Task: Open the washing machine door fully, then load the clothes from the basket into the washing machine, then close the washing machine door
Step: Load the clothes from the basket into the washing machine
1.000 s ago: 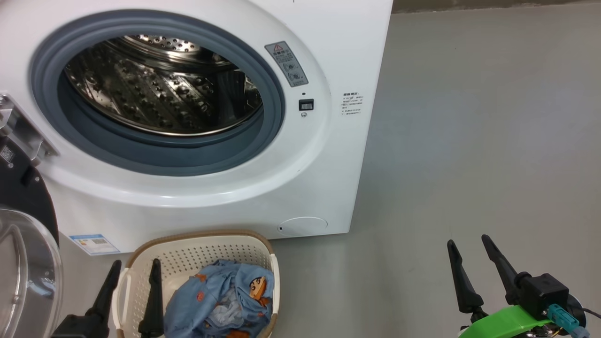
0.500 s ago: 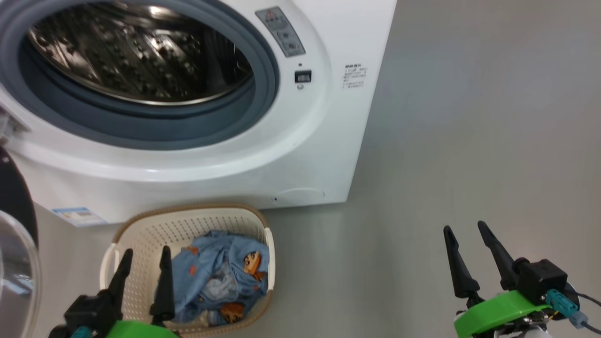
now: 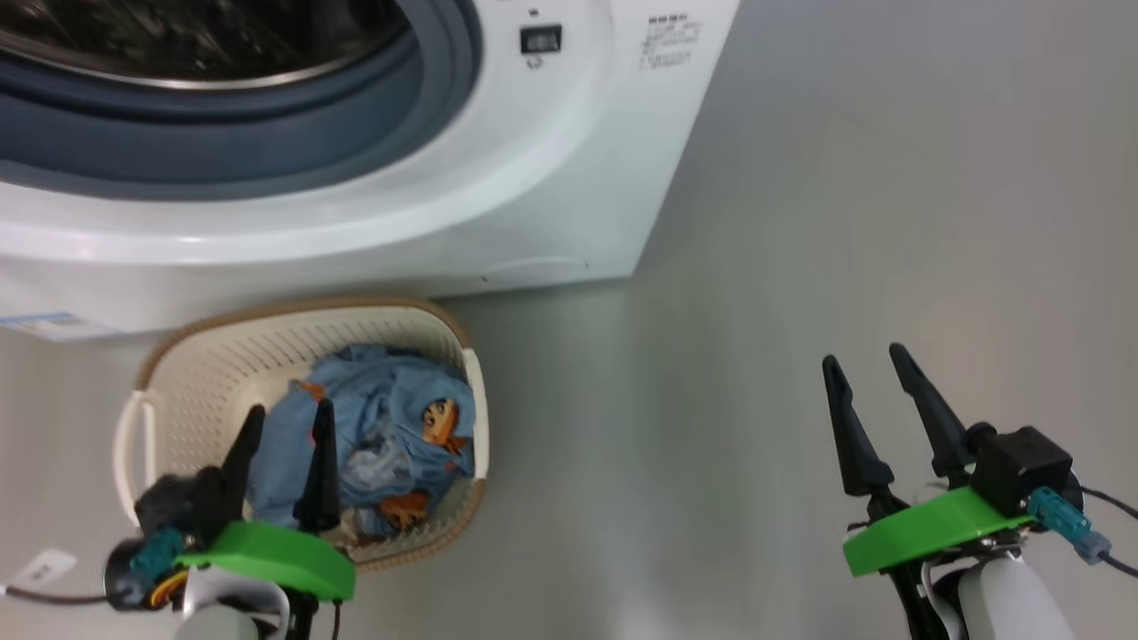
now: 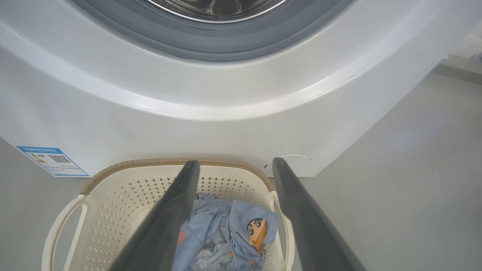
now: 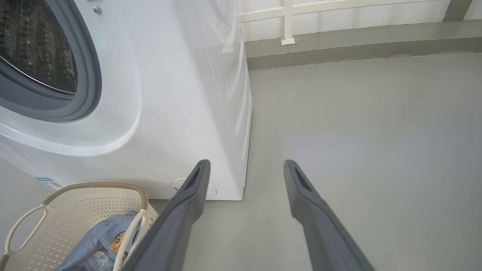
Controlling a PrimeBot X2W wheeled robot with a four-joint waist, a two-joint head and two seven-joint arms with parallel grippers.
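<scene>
The white washing machine (image 3: pixel 551 178) stands at the top left, its grey-blue seal (image 3: pixel 222 142) and drum mouth uncovered. The washing machine door is out of view. On the floor in front sits the cream basket (image 3: pixel 178 373) holding the light blue clothes (image 3: pixel 391 418) with orange cartoon prints. My left gripper (image 3: pixel 291 409) hovers open over the basket, at the left edge of the clothes, with nothing between its fingers. In the left wrist view the left gripper (image 4: pixel 236 162) points over the clothes (image 4: pixel 226 226) towards the machine. My right gripper (image 3: pixel 864 356) is open above bare floor, far to the right of the basket.
A blue label sticker (image 4: pixel 52 161) sits low on the machine's front. Grey floor (image 3: pixel 845 178) stretches to the right of the machine. In the right wrist view a low white wall base (image 5: pixel 339 11) runs behind, and the basket (image 5: pixel 75 210) lies at lower left.
The head camera has tilted down, so the machine has slid up the picture. My left gripper has moved further in over the basket, towards the clothes. Both grippers stay open.
</scene>
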